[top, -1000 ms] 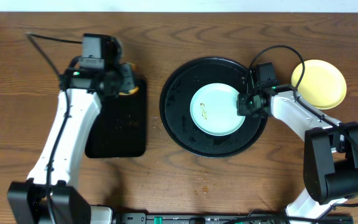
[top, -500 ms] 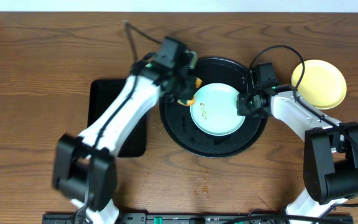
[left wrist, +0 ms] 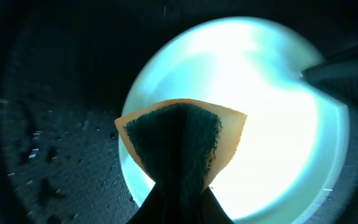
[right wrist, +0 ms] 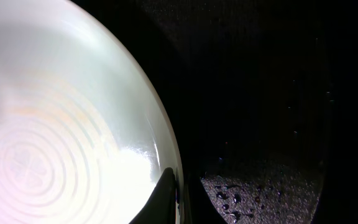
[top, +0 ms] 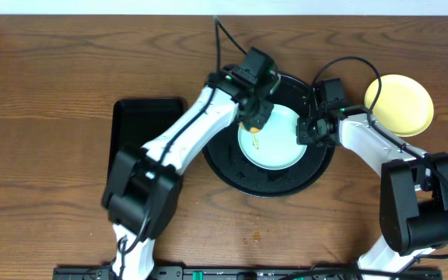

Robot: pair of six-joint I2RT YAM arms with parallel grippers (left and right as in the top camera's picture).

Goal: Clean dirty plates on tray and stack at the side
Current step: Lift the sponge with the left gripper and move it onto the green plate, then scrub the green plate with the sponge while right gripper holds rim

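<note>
A pale aqua plate (top: 274,141) lies in the round black tray (top: 232,159), with a small orange smear (top: 256,144) near its left side. My left gripper (top: 253,118) is shut on a yellow-and-green sponge (left wrist: 180,138) and holds it over the plate's left rim (left wrist: 260,93). My right gripper (top: 305,130) is shut on the plate's right rim (right wrist: 169,168), one finger over and one under the edge. A pale yellow plate (top: 399,104) sits on the wood tabletop at the right. A second aqua plate is not in view.
A smaller rectangular black tray (top: 148,128) lies on the table at the left. Water droplets speckle the round tray's floor (right wrist: 247,193). A black cable (top: 348,66) loops above my right arm.
My left arm has swung right from the rectangular tray, carrying the sponge to the aqua plate's left edge. My right gripper has stayed on the plate's rim.
</note>
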